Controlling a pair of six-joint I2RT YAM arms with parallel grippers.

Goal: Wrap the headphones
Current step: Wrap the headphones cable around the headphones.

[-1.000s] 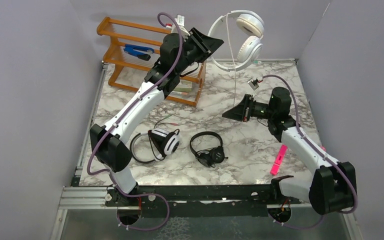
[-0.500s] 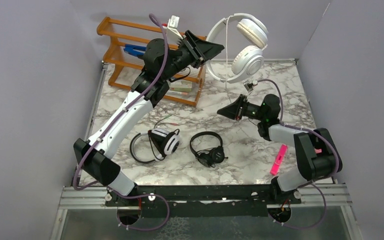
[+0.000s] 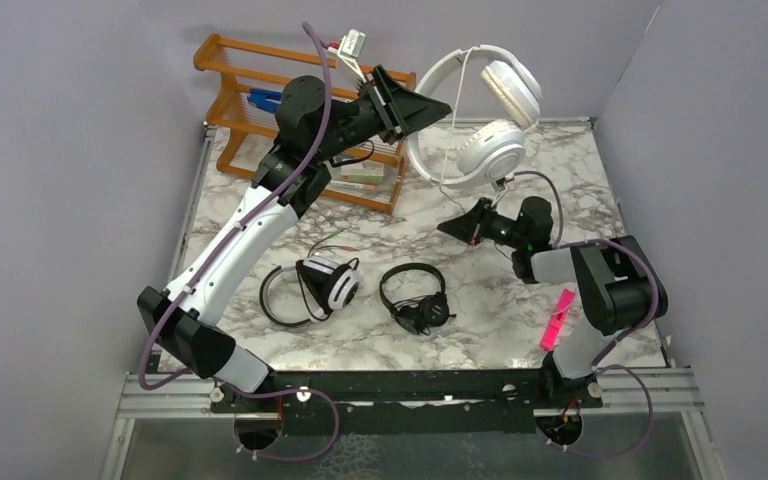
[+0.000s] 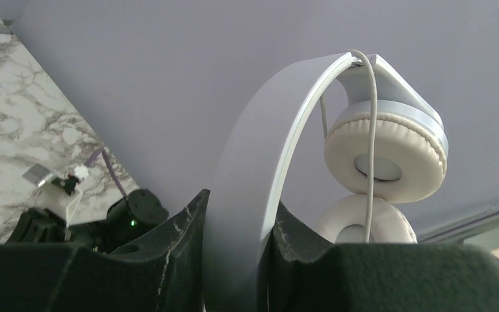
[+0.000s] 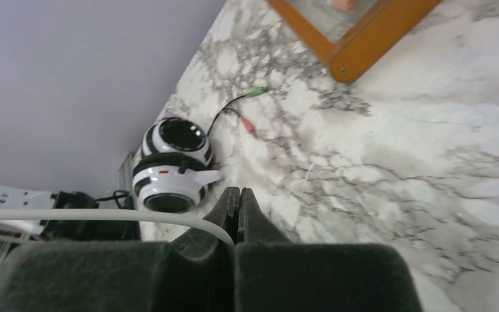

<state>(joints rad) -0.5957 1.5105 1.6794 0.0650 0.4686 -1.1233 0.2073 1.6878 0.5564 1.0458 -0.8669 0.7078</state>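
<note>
My left gripper [image 3: 432, 106] is raised over the back of the table and shut on the headband of the all-white headphones [image 3: 483, 110]. In the left wrist view the band [image 4: 237, 195] stands clamped between the two fingers, with the cream ear pads [image 4: 384, 151] and the white cord [image 4: 371, 130] hanging behind. My right gripper [image 3: 454, 227] hovers lower, shut on that white cord [image 5: 104, 214], which runs into its jaws from the left. The white headphones with black pads [image 3: 326, 281] and the small black headphones [image 3: 415, 296] lie on the marble table [image 3: 500, 300].
A wooden rack [image 3: 250, 90] stands at the back left, holding a blue item and small boxes. A pink marker-like thing [image 3: 557, 318] lies near the right arm's base. Green and red plugs [image 5: 252, 97] of the black cord rest on the marble. Grey walls close in on three sides.
My left gripper has lifted the white headphones a little and turned them. The right arm has folded back at the elbow, and its jaws have shut on the white cord.
</note>
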